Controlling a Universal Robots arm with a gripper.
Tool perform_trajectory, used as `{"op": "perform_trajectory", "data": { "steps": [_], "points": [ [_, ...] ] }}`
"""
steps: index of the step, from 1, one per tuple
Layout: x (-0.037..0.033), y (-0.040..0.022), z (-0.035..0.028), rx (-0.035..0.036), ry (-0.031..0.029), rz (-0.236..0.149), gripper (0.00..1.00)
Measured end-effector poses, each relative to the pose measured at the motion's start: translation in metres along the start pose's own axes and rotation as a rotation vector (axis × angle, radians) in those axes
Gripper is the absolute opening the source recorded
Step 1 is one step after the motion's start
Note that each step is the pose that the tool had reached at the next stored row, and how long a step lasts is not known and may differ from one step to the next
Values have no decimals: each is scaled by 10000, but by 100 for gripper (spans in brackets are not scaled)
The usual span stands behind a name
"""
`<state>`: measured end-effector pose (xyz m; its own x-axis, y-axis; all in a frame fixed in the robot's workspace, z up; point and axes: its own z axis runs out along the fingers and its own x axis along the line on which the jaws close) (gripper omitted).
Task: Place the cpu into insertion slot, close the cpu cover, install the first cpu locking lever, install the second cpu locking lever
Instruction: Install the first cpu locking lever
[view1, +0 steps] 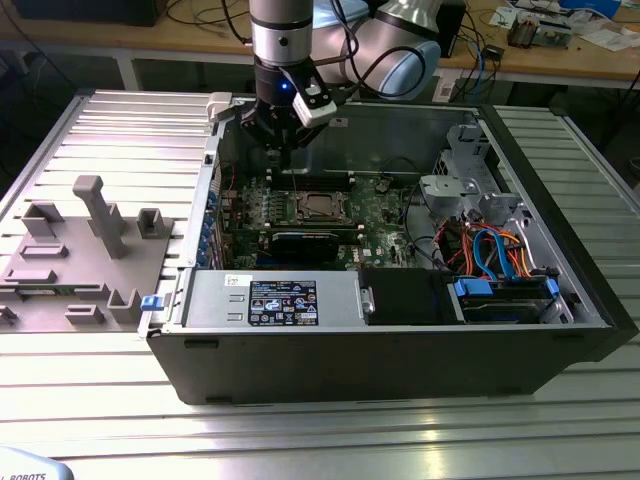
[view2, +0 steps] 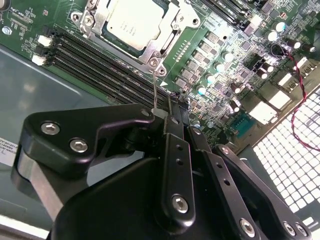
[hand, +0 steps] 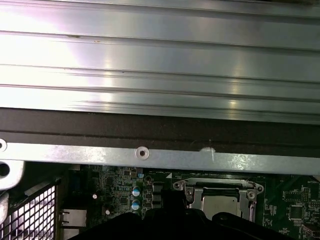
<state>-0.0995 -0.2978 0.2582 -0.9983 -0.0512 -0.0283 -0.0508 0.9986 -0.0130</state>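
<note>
The cpu (view2: 132, 22) lies in the insertion slot (view1: 318, 206) on the motherboard, silver top up. The cpu cover (view2: 167, 42) lies flat over it as a silvery frame, also seen in the first wrist view (hand: 189, 192). A thin wire locking lever (view2: 155, 90) rises from the socket's corner up to my gripper (view2: 177, 114). The black fingers are shut together, and the lever's end lies against the side of one of them. In the exterior view my gripper (view1: 278, 152) hangs inside the case, behind the socket on its left side.
Black memory slots (view2: 90, 60) run beside the socket. A dark card (view1: 305, 243), the power supply (view1: 270, 300), a drive cage (view1: 465, 185) and coloured cables (view1: 495, 250) crowd the case. The case's metal wall (hand: 150, 155) is close behind. A grey fixture (view1: 90, 240) stands outside on the left.
</note>
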Motion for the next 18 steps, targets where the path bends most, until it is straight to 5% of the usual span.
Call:
{"op": "perform_trajectory", "data": {
  "steps": [18],
  "points": [
    [1,1,45,3,-1,0,11]
  ]
}}
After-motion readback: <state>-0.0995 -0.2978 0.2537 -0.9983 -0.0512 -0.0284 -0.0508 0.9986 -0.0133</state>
